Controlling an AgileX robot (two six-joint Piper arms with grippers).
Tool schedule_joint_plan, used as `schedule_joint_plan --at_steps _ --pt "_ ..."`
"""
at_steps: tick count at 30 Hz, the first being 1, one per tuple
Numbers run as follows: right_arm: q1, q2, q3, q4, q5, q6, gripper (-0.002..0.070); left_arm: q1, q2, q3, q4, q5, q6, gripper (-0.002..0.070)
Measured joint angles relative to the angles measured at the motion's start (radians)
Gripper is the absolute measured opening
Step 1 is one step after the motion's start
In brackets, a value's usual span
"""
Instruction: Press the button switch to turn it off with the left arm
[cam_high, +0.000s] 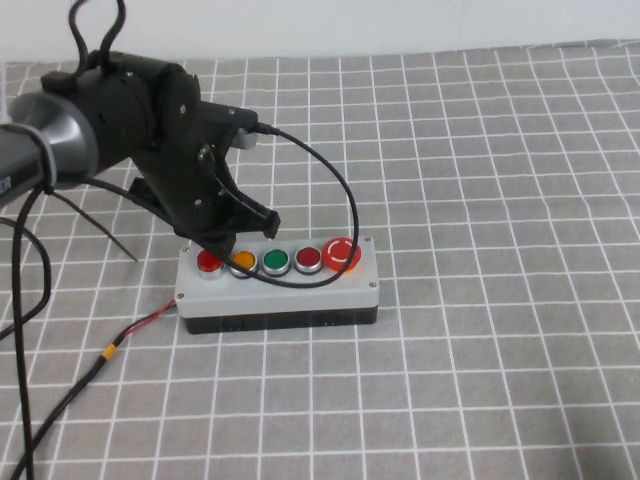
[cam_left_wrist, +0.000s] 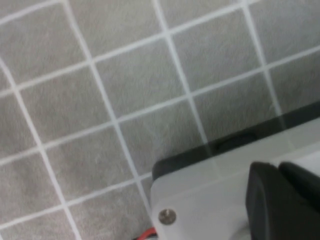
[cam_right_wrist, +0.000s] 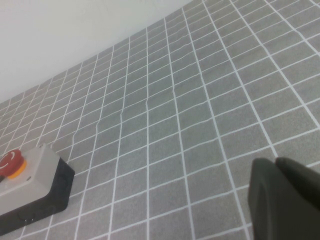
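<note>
The grey five-button box (cam_high: 365, 285) lies on the checked cloth. The button switch (cam_high: 209, 262), small, bright red and ringed in silver, is the leftmost button. My left gripper (cam_high: 228, 246) hangs over the box's back edge, just behind and right of that button, fingers together and empty. In the left wrist view its black fingertips (cam_left_wrist: 270, 205) stand over the box's grey top (cam_left_wrist: 200, 195) near a corner screw (cam_left_wrist: 166, 216); the button is out of that view. My right gripper (cam_right_wrist: 280, 200) is shut and empty above bare cloth, and only a dark edge of it shows in the high view.
Orange (cam_high: 243, 262), green (cam_high: 276, 262), darker red flat (cam_high: 308, 260) and large red mushroom (cam_high: 341, 253) buttons fill the rest of the row. A black cable (cam_high: 345, 200) loops over the box. A red wire (cam_high: 140, 325) leaves its left end. The box also shows in the right wrist view (cam_right_wrist: 35, 170).
</note>
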Motion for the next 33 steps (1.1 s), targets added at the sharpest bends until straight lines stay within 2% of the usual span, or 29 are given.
schedule_joint_plan --at_steps 7,20,33 --pt "0.0 0.0 0.0 0.0 0.0 0.0 -0.0017 -0.002 -0.06 0.002 0.041 -0.012 -0.051 -0.0003" --pt "0.0 0.0 0.0 0.0 0.0 0.0 -0.0017 -0.002 -0.474 0.021 0.023 -0.125 -0.085 -0.0003" --pt "0.0 0.0 0.0 0.0 0.0 0.0 -0.0017 -0.002 -0.938 0.394 0.022 -0.223 -0.158 -0.0003"
